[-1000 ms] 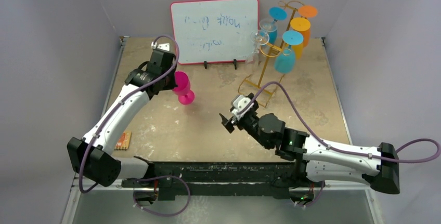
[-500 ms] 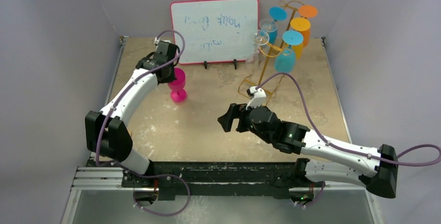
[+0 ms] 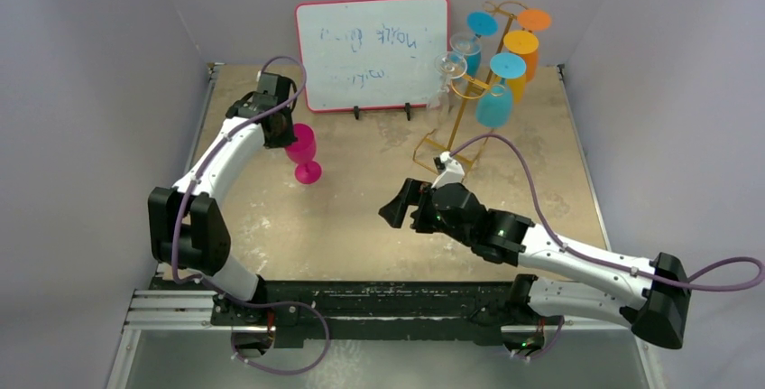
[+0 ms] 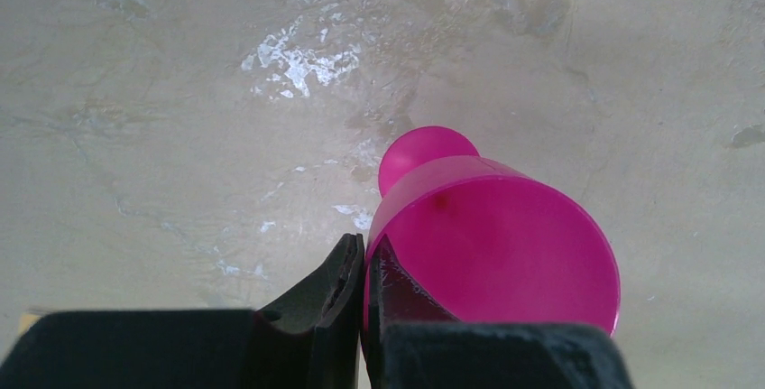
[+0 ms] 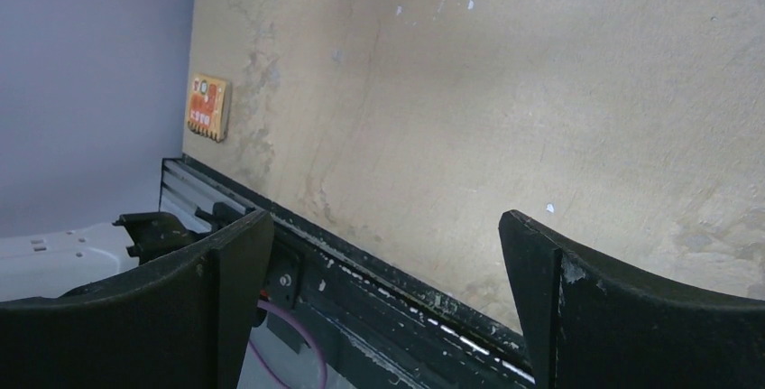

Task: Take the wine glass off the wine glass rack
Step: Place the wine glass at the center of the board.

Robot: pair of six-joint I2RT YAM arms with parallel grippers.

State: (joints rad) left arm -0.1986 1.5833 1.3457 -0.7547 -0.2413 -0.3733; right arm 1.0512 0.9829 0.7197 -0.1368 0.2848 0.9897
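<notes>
A pink wine glass (image 3: 302, 148) is upright at the table's back left, its foot resting on the tabletop. My left gripper (image 3: 281, 130) is shut on its rim. In the left wrist view one finger is inside the pink wine glass (image 4: 505, 245) and the other outside, with the left gripper (image 4: 365, 258) pinching the wall. The gold wine glass rack (image 3: 461, 118) stands at the back right with blue (image 3: 493, 105), orange (image 3: 521, 46) and clear (image 3: 449, 68) glasses hanging upside down. My right gripper (image 3: 394, 209) is open and empty over mid-table, and the right gripper (image 5: 386, 219) faces left.
A red-framed whiteboard (image 3: 372, 41) stands at the back, left of the rack. A small orange card (image 5: 207, 107) lies near the table's front left edge. The black rail (image 5: 424, 303) runs along the near edge. Grey walls close in both sides.
My left arm has folded its elbow in and carried the pink glass a little to the left. My right gripper has opened wider and swung to point left.
</notes>
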